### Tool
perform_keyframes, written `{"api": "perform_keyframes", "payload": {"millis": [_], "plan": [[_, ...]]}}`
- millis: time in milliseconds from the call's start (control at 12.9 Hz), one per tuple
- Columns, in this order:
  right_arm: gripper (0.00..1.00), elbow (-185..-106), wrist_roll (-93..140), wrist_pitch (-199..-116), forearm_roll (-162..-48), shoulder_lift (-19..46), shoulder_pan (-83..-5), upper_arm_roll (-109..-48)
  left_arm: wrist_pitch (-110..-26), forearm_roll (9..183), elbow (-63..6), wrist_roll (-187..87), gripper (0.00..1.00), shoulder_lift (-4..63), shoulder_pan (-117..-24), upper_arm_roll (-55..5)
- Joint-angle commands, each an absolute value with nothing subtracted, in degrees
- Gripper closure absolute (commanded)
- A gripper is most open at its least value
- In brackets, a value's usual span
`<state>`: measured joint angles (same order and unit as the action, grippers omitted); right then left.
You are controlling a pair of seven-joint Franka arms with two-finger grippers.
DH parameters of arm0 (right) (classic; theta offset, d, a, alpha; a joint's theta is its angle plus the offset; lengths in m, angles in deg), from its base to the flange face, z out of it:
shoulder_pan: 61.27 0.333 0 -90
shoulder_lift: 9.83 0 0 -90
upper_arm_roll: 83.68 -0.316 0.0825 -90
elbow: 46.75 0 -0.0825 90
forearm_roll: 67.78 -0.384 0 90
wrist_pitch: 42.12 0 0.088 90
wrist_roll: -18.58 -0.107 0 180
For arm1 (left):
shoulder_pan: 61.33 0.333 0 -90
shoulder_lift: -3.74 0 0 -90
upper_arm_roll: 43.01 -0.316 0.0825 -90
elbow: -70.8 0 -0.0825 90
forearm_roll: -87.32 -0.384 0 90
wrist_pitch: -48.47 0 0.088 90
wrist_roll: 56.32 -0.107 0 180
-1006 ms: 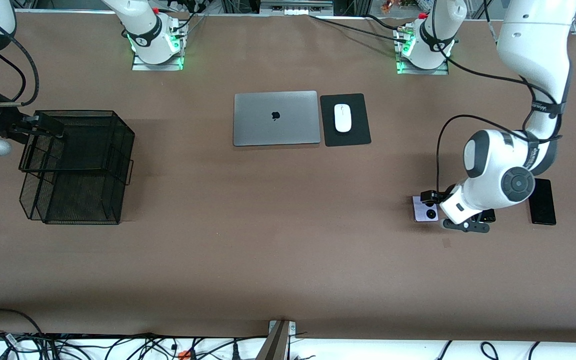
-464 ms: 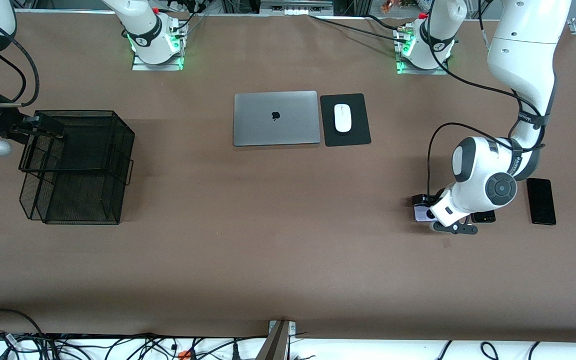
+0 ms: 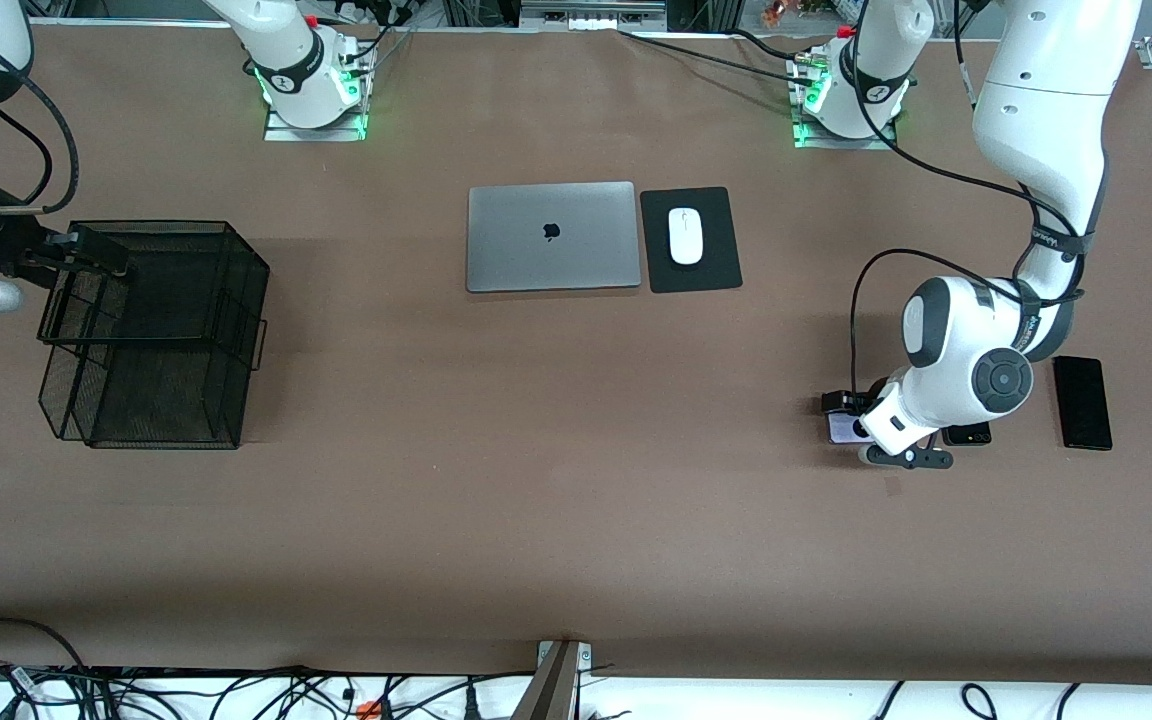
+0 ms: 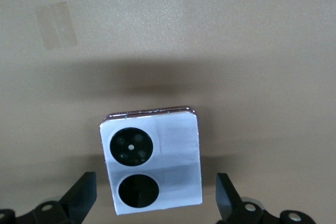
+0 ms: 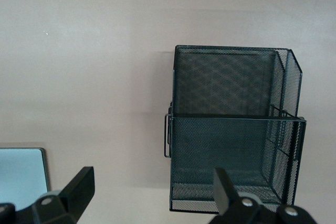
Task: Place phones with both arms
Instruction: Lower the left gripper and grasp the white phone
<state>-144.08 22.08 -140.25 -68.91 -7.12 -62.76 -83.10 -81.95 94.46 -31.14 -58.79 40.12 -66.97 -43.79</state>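
Straddling the white-lilac phone (image 4: 151, 162), the left claw (image 4: 153, 203) is spread; the right claw (image 5: 149, 192) waits spread above the mesh basket (image 5: 231, 129).

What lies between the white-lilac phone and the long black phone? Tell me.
The small black phone lies between the white-lilac phone and the long black phone, partly hidden under the left arm's wrist, as the front view shows.
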Motion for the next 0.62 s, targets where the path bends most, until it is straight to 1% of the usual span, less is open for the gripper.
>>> {"api": "perform_keyframes", "payload": {"millis": [0,542], "plan": [[0.0,-143.4,22.7,-139.6,-68.9,-6.8,-63.2,-83.2,-83.5,95.8,-30.6,-58.7,0.0,41.4,-66.5,-43.6],[0.0,-143.4,22.7,-139.5,-68.9,-6.8,-63.2,-83.2,-84.5,96.3,-30.5,-58.6,0.0,42.2,-66.6,-43.6]]}}
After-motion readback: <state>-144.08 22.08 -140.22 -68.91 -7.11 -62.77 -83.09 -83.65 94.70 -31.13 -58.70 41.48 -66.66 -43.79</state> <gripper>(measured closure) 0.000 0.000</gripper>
